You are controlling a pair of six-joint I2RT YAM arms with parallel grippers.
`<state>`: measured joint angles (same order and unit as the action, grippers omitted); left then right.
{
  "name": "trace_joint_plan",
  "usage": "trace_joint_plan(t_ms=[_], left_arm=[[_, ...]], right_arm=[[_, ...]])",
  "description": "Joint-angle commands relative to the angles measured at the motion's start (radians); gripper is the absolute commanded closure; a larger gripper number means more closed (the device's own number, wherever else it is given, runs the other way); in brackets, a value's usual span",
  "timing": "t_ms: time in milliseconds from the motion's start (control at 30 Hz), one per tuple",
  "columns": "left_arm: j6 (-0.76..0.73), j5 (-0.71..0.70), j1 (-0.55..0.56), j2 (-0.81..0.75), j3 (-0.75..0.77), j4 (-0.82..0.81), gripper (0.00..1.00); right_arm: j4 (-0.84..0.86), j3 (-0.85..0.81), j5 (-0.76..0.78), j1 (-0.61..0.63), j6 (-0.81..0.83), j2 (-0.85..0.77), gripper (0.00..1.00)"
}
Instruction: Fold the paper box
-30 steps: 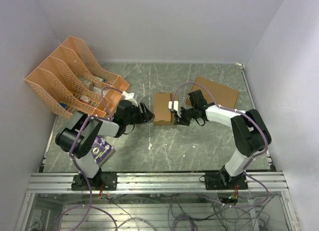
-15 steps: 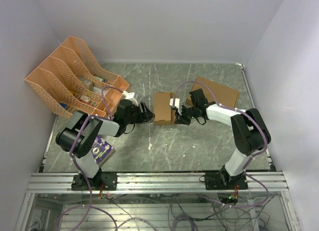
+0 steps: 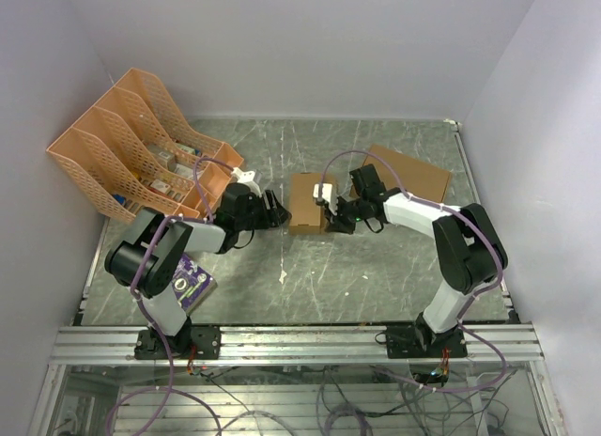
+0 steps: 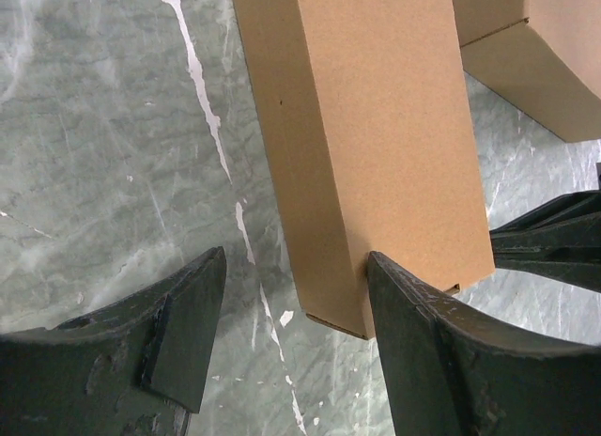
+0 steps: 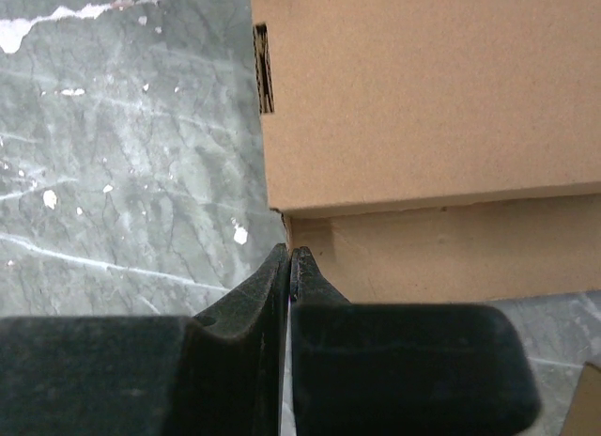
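Lengthwise near-to-far, paper box flat.

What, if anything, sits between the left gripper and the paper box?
Nothing visible. The left gripper is open at the paper box, one finger at its near corner, only bare table before the other. The right gripper, shut, is at the box's opposite side.
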<state>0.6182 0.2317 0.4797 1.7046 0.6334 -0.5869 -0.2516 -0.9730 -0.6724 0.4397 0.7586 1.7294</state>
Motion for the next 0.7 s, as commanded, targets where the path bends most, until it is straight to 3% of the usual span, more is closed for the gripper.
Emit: trace_joint_plan(t_ms=[0, 400, 667], left_arm=[[-0.041, 0.0, 0.019, 0.025, 0.023, 0.063, 0.28], [-0.081, -0.011, 0.05, 0.029, 0.075, 0.129, 0.28], [-0.089, -0.055, 0.035, 0.001, 0.092, 0.195, 0.27]], right_arm=[[-0.014, -0.077, 0.043, 0.039, -0.039, 0.014, 1.0], [-0.106, -0.175, 0.141, 0.132, -0.051, 0.058, 1.0], [-0.248, -0.206, 0.13, 0.09, 0.011, 0.035, 0.73]])
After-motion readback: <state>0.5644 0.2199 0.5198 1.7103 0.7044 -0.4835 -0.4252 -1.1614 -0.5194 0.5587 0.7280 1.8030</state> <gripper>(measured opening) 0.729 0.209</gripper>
